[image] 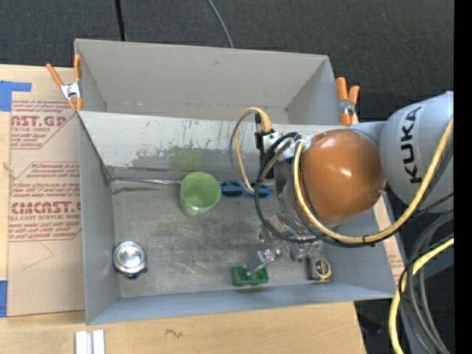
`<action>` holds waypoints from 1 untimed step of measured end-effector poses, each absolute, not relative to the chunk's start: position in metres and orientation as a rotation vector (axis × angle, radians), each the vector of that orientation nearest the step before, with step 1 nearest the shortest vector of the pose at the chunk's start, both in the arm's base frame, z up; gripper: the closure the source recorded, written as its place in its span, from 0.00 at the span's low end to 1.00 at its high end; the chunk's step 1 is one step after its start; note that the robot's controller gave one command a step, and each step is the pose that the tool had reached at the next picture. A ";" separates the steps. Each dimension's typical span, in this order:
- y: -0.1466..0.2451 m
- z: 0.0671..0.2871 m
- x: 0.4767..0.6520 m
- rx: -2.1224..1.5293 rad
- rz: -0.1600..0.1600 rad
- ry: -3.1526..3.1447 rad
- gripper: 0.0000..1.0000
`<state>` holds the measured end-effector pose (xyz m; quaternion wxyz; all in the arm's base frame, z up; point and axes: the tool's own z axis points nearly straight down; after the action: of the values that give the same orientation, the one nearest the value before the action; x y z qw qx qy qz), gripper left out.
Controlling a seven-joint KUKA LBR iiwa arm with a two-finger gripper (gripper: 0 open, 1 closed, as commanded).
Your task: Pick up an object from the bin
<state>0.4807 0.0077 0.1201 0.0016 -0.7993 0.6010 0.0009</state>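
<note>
Claw (pixel 268 255) sits low in the bin (pixel 97 227), small green piece (pixel 249 275) just beside it; its grip, cannot tell.

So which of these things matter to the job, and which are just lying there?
Job: arm; bin; small green piece nearest the arm's tip, likely the pick.
Lying about: green cup; silver can; blue piece; dark piece.

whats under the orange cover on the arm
A blue thing lies clear of it on the left, what's under it is hidden. At its lower edge the gripper is over a small green piece.
</note>
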 end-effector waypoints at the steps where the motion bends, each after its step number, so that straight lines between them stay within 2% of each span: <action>1: 0.024 0.075 0.484 -2.638 0.005 1.704 0.00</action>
<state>0.4840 0.0241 0.0754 0.0006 -0.8399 0.5427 0.0017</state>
